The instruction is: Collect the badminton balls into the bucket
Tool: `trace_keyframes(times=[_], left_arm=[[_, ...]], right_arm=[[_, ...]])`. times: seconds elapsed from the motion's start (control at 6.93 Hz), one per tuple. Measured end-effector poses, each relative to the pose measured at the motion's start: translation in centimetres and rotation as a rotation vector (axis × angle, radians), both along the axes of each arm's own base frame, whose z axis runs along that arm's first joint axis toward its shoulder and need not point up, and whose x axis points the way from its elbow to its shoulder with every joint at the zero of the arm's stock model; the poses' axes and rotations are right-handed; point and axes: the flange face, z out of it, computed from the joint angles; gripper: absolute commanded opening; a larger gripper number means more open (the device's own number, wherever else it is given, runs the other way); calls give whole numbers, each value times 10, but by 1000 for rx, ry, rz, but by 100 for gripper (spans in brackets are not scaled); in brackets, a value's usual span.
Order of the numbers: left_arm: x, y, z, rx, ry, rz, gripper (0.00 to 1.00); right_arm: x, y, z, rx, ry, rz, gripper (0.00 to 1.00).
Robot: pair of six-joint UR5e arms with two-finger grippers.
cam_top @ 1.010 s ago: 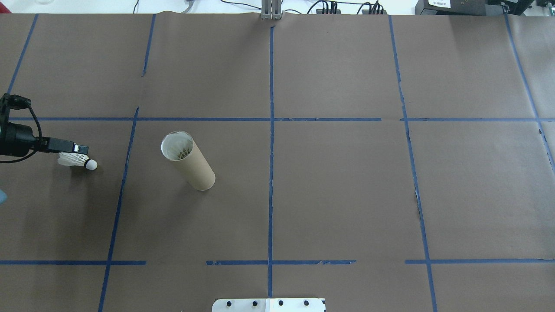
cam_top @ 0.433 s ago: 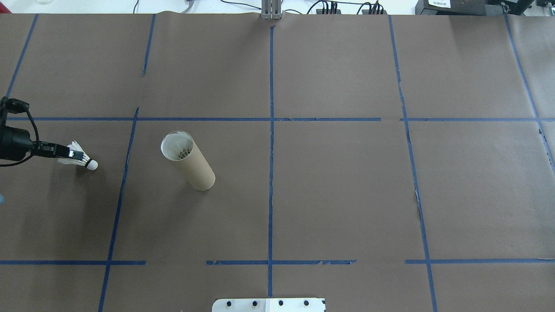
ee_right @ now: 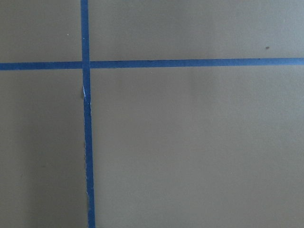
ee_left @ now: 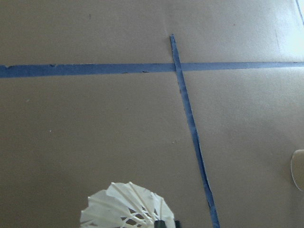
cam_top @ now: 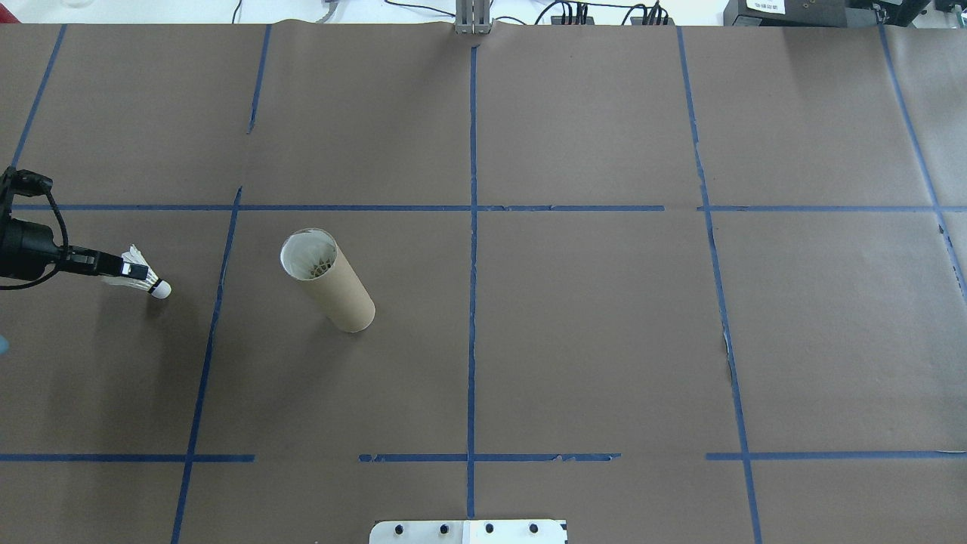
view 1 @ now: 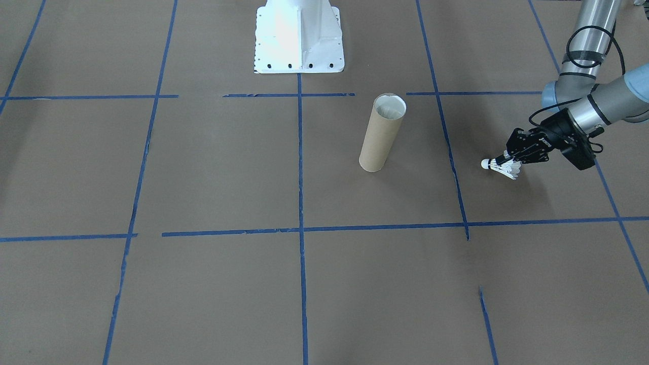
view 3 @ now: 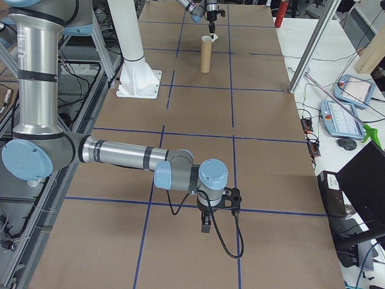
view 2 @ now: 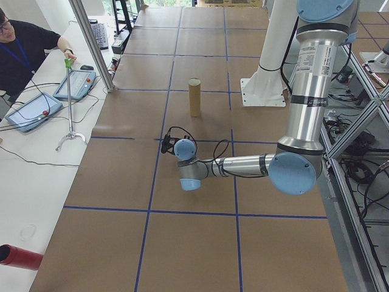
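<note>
The left gripper [cam_top: 140, 273] is observed at the left edge of the overhead view, its fingers narrowed onto the feather skirt of a badminton ball [cam_top: 147, 279]; the same grip is seen in the front-facing view, where the left gripper [view 1: 503, 160] is clamped on the ball [view 1: 502, 167] with the rounded white cork tip pointing toward the bucket; whether the ball rests on the brown paper table cover [cam_top: 574, 332] or is held just clear of it cannot be told; the feather skirt [ee_left: 127, 208] is seen at the lower edge of the left wrist view, below crossed blue tape lines [ee_left: 179, 67].

The bucket [cam_top: 329, 282] is recorded standing upright, well apart from the held ball, on the far side of a blue tape line from it; its open top shows a whitish inside in which the feathers of another shuttlecock [cam_top: 316, 261] are visible; in the front-facing view the bucket [view 1: 381, 134] stands between the white robot base [view 1: 299, 38] and the table's middle.

The right gripper [view 3: 206, 226] shows only in the exterior right view, pointing down at the paper; its opening cannot be told; the right wrist view shows only paper and tape.

A seated person [view 2: 27, 45] is noted at a side bench in the exterior left view.
</note>
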Motion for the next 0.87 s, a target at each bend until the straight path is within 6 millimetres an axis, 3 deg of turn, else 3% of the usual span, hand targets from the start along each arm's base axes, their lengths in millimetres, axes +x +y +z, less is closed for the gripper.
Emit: trace_keyframes(times=[0.29, 0.58, 0.87], left_arm=[[1, -3, -38, -94, 36, -17, 9], [2, -12, -100, -198, 35, -77, 0], [3, -17, -153, -262, -20, -149, 0]], right_arm=[[0, 0, 0, 1, 0, 0, 100], [0, 0, 0, 1, 0, 0, 100], [0, 0, 0, 1, -1, 0, 100]])
